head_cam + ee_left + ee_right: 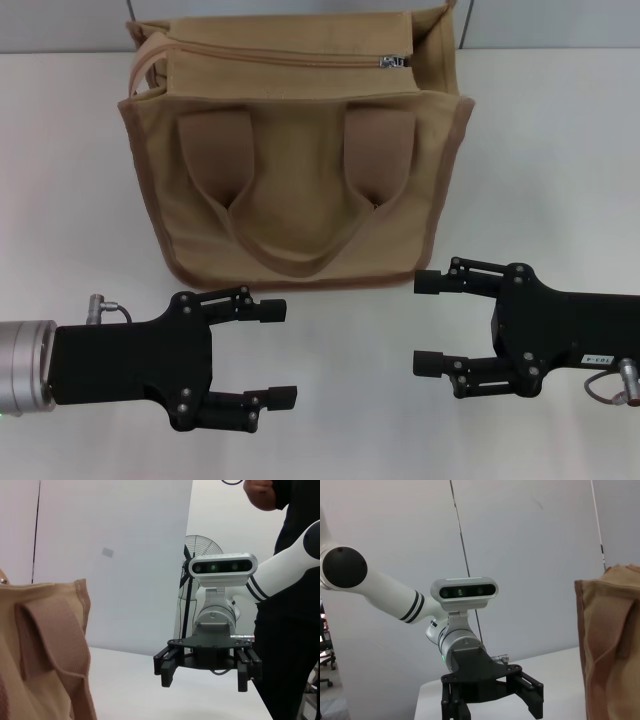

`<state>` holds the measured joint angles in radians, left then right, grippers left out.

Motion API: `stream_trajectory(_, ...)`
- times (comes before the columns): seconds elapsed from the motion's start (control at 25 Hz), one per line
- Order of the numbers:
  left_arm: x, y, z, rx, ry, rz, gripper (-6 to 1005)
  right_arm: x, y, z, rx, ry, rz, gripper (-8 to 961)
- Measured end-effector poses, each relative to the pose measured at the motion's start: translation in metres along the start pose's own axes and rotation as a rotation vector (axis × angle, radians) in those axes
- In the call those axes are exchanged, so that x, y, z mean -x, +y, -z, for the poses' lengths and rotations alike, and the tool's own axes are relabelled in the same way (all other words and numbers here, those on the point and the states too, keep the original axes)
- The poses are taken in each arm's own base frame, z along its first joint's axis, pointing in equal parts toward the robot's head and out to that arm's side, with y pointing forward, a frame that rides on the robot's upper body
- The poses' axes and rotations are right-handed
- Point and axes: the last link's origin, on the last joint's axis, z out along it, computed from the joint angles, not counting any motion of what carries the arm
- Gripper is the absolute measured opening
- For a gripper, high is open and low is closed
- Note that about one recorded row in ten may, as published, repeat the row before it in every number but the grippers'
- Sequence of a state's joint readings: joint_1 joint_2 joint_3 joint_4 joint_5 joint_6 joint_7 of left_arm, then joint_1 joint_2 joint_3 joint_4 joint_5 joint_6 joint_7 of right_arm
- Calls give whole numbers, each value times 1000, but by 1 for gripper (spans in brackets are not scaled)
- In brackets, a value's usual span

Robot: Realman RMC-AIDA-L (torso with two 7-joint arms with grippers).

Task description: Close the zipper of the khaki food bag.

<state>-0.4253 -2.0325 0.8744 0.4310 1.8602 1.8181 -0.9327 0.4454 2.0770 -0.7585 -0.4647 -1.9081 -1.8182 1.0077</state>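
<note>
Head view: the khaki food bag (300, 160) stands upright on the white counter (540, 150) in the upper centre of the frame, front panel facing the camera. One looped webbing handle hangs down the front, its straps meeting in a U near the bag's lower edge. Darker brown trim runs along the side and bottom edges.

The zipper (290, 58) runs across the top panel from the upper left of the bag toward the upper right. The silver pull (392, 62) sits at the right end of the line, close to the bag's right top corner. From this angle the tape left of the pull looks joined; I cannot tell for certain.

The left gripper (278, 352) is in the lower left of the frame, below the bag, pointing right, jaws apart, holding nothing. The right gripper (430, 322) is in the lower right, pointing left toward the other, jaws apart, also holding nothing. Both are clear of the bag, near its bottom edge but not touching.

Left wrist view: bag side and one handle fill the lower left; the right gripper (205, 672) shows in the lower centre, with a person in black (295, 630) at the right edge and a fan (197, 565) beyond.

Right wrist view: bag edge at right; the left gripper (492, 702) shows at lower centre.
</note>
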Motion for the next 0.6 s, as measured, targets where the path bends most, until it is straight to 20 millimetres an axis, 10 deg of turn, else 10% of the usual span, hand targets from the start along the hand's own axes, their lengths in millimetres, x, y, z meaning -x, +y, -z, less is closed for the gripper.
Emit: stream_trajectory(0.6, -1, -1, 0, 0, 1, 0, 835, 0, 0, 0, -2, 0, -1, 823)
